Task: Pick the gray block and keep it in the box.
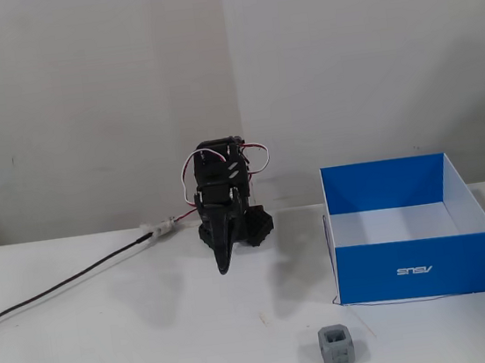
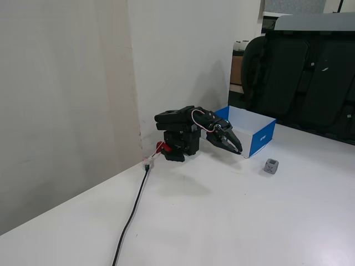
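The arm sits folded near the centre of both fixed views with its gripper (image 1: 225, 268) pointing mostly forward, fingers drawn together and holding nothing, while the gray block (image 1: 337, 347) rests on the table (image 1: 111, 339) at the lower centre-right of the frame, just in front of the box's (image 1: 417, 268) near left corner. Because the block lies so near the blue wall, a wide-spread finger could strike the box and shove it. The cube's small size and rounded corners could let it slip or roll from an off-centre pinch.

In a fixed view, the gray block (image 1: 338, 347) lies on the table (image 1: 114, 357), in front of the box (image 1: 417, 268), apart from it.
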Controlling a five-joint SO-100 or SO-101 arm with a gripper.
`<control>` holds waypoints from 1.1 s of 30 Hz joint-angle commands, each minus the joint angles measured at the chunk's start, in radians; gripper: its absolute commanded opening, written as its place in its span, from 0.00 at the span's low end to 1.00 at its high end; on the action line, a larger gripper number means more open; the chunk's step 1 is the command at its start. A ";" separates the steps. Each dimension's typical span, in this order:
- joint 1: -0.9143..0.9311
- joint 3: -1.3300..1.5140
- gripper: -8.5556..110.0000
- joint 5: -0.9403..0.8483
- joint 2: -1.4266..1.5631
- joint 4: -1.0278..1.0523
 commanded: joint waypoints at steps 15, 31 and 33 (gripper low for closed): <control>-0.046 0.015 0.07 -0.009 0.158 -0.035; -0.130 -0.273 0.07 0.003 0.149 0.179; -0.156 -0.341 0.07 0.006 0.063 0.189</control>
